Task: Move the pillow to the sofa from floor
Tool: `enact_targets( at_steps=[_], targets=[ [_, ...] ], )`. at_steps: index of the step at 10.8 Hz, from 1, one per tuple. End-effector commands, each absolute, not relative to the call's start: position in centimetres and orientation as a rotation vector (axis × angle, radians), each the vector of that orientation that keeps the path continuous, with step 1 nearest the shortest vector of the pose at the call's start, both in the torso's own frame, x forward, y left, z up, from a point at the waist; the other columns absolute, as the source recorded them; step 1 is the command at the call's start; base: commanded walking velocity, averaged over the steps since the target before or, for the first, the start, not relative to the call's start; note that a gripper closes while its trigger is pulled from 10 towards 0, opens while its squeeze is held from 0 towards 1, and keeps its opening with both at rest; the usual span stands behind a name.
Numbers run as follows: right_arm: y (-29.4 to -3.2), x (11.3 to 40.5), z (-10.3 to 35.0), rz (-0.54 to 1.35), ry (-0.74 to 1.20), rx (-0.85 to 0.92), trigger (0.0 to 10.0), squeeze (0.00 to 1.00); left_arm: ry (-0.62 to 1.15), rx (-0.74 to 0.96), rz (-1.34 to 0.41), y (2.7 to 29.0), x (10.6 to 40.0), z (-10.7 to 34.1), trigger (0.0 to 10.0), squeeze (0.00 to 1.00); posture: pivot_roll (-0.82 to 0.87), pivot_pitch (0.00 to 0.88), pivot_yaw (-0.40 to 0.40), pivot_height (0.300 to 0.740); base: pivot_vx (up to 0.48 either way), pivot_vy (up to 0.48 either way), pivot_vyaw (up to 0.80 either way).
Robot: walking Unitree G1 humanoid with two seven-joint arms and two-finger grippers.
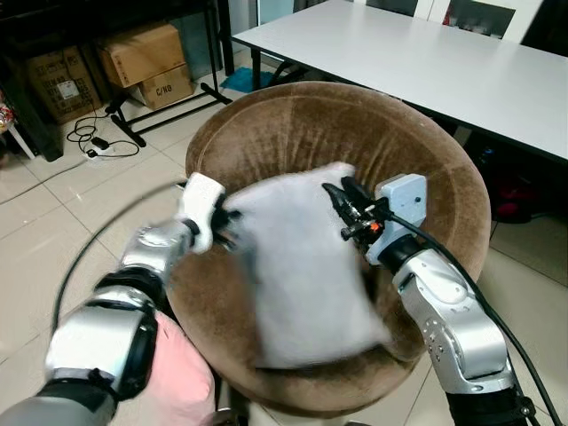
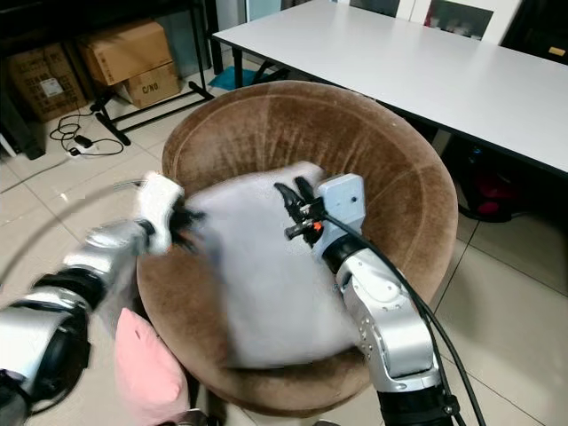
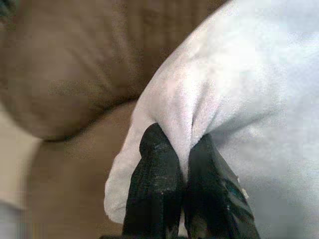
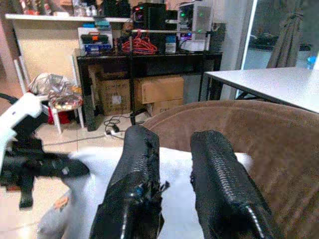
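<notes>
**One white pillow over the brown seat, left gripper pinching it**

One white pillow point(image 1: 302, 266) sits mid-frame in the left eye view, blurred, lying across or just above the round brown sofa chair point(image 1: 417, 142); can't tell if its full weight is down yet. Left gripper point(image 3: 182, 164) is clamped on a fold at the pillow's edge, fingers pressed together with fabric bunched between them. Right gripper point(image 4: 172, 164) hovers over the pillow's upper right edge, fingers parted, nothing between them.

Judgement: placing step, nearly done. To do it well: lower until the pillow rests flat in the seat bowl, centred away from the front rim, then release the left pinch and draw straight back so the fabric isn't dragged off. Right gripper can steady the top edge.

Around: pink cushion point(image 1: 177, 382) at lower left on the tiled floor point(image 1: 53, 213), white table point(image 1: 426, 53) upper right, cardboard boxes point(image 1: 142, 58) upper left.
</notes>
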State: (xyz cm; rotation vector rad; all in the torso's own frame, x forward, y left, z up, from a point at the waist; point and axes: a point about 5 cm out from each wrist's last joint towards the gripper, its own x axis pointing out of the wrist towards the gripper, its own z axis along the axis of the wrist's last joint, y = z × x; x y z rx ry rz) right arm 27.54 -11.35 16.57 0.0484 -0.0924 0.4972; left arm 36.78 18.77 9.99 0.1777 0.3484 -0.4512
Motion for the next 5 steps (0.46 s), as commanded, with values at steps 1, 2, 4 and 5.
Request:
enact_targets(
  at_steps=[1,2,4,5],
  targets=[
    [-12.0,27.7,17.4,0.492,-0.130,0.085,10.0,1.00,0.235,0.230,-0.386,19.5,38.1,12.9,0.0,0.00,-0.07,0.000,0.025,0.740,0.000,0.000,0.00],
    [-13.0,28.2,17.8,0.445,-0.148,0.064,10.0,1.00,0.170,0.298,-0.381,19.6,38.8,14.6,0.0,0.00,-0.07,0.000,0.025,0.740,0.000,0.000,0.00],
    [-14.4,29.0,19.0,0.355,-0.207,-0.006,10.0,1.00,0.046,0.421,-0.386,18.7,39.9,17.9,0.0,0.00,-0.09,0.000,0.035,0.740,0.000,0.000,0.00],
    [-15.1,29.4,19.7,0.302,-0.237,-0.026,10.0,1.00,-0.031,0.473,-0.398,17.6,40.4,19.7,0.0,0.00,-0.09,0.000,0.033,0.740,0.000,0.000,0.00]
  ],
)
